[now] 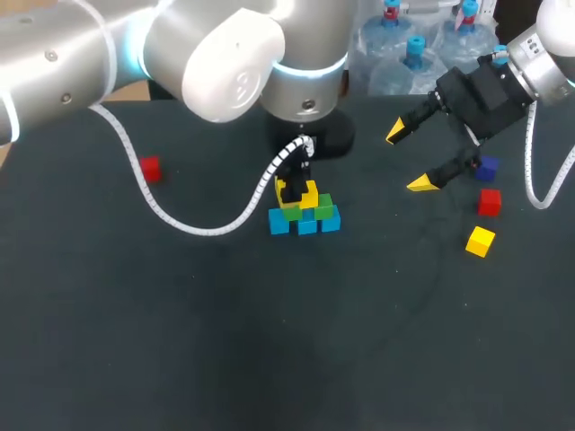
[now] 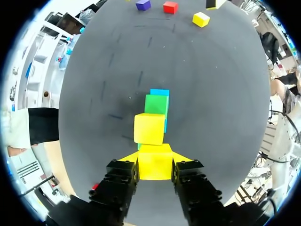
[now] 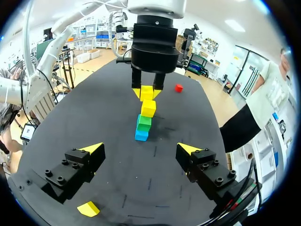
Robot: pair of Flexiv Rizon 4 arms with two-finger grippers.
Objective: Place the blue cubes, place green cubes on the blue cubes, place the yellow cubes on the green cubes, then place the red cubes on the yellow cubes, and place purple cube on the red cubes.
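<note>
- A lone red cube (image 1: 150,168) lies well apart from the left pincer (image 2: 154,165), on its outer side, with bare surface (image 1: 180,341) all around it.
- The left pincer is closed on a yellow cube (image 2: 154,159), with one finger on each side face, at the near end of the stack. A little green shows under this cube, so it seems to be on the green layer or just above it.
- Just ahead of this pincer a second yellow cube (image 2: 149,128) sits on the stack. Beyond it come a green cube (image 2: 156,103) and the row of blue cubes (image 1: 307,224) at the bottom.
- The step in hand is probably to set this yellow cube on the green layer. To do it well, the pincer should go straight down and keep the cube's faces in line with the second yellow cube. It should open only a little and rise straight up, so that no finger pushes the neighbour.
- The right pincer (image 1: 410,159) is wide open and holds nothing. It hangs well apart from the stack, so that side is free.
- On the outer side of the right pincer lie a purple cube (image 1: 487,168), a red cube (image 1: 489,201) and a loose yellow cube (image 1: 480,241). They are near each other but apart, and not far from the edge of the surface, so a pick there needs care.
</note>
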